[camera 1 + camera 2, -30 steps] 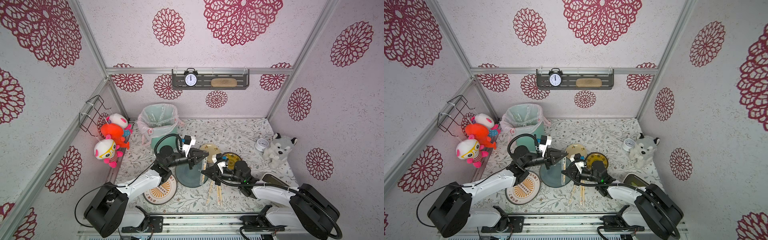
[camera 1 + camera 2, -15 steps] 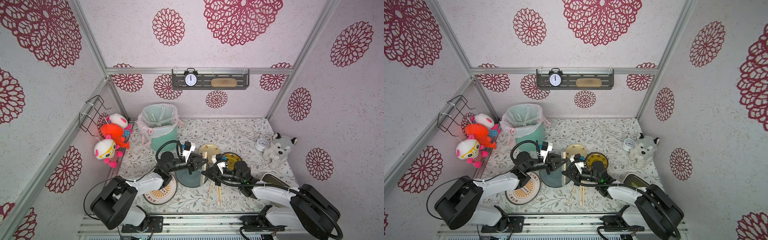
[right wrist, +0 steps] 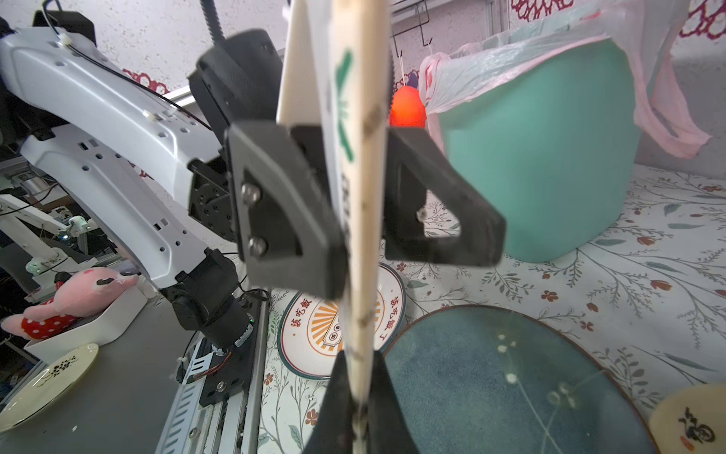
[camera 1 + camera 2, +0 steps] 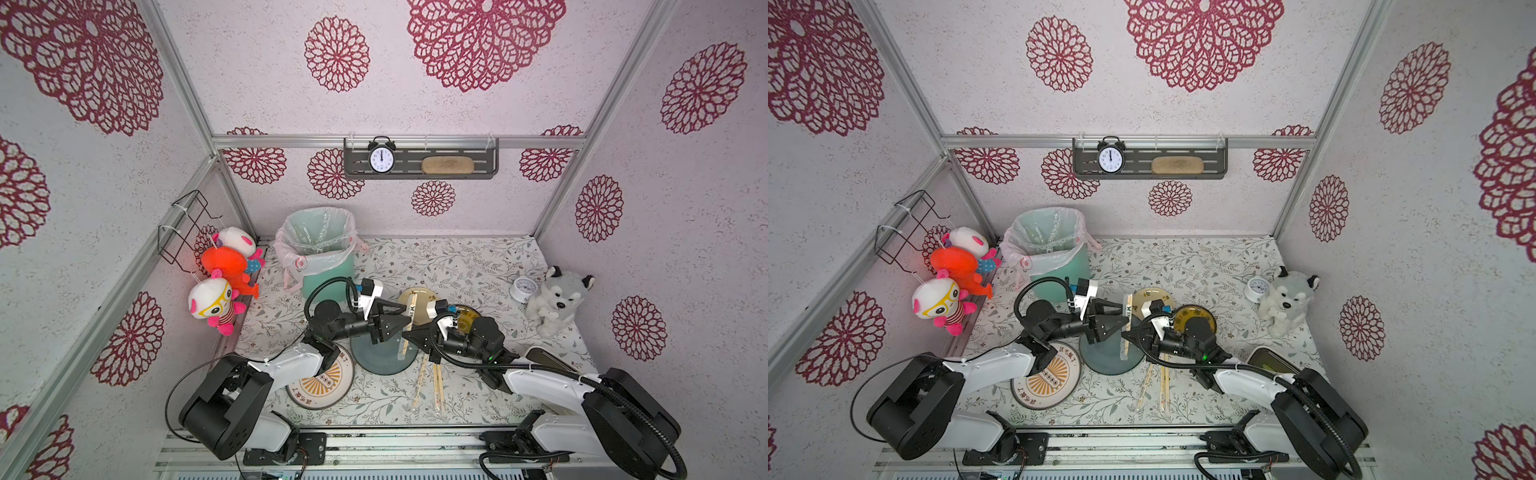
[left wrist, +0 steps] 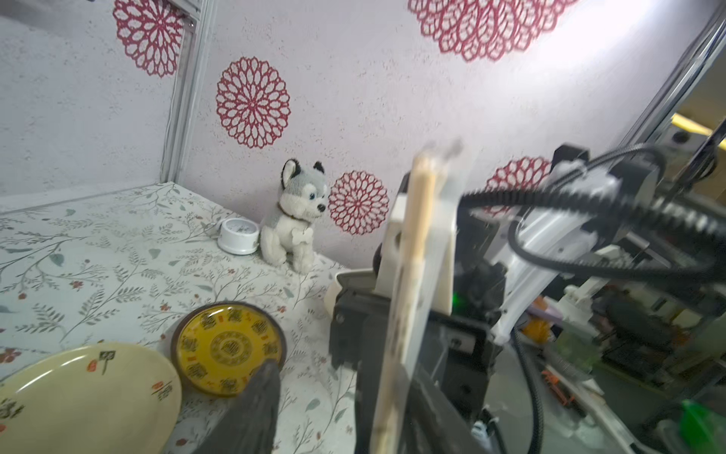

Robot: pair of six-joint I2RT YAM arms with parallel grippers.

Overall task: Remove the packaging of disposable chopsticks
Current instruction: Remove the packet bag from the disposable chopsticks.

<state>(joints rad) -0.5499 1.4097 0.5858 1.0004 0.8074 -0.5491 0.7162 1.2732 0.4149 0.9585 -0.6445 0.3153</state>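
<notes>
Right claw (image 3: pixel 358 412) is clenched low on the disposable chopsticks (image 3: pixel 365 204), holding them near-upright above the teal plate (image 4: pixel 374 357) as an anchor. Left claw (image 4: pixel 403 318) is released, jaws parted either side of the packaging (image 3: pixel 340 118) higher up, apparently positioned to pinch the sleeve and pull it off. More wrapped pairs (image 4: pixel 430 386) lie just beside the plate.

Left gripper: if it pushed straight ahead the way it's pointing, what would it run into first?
Most likely the wrapped chopsticks: they stand roughly upright between the open jaws of the left gripper, pinched by the right gripper. That gripper sits just behind them, though depth is hard to judge.
</notes>
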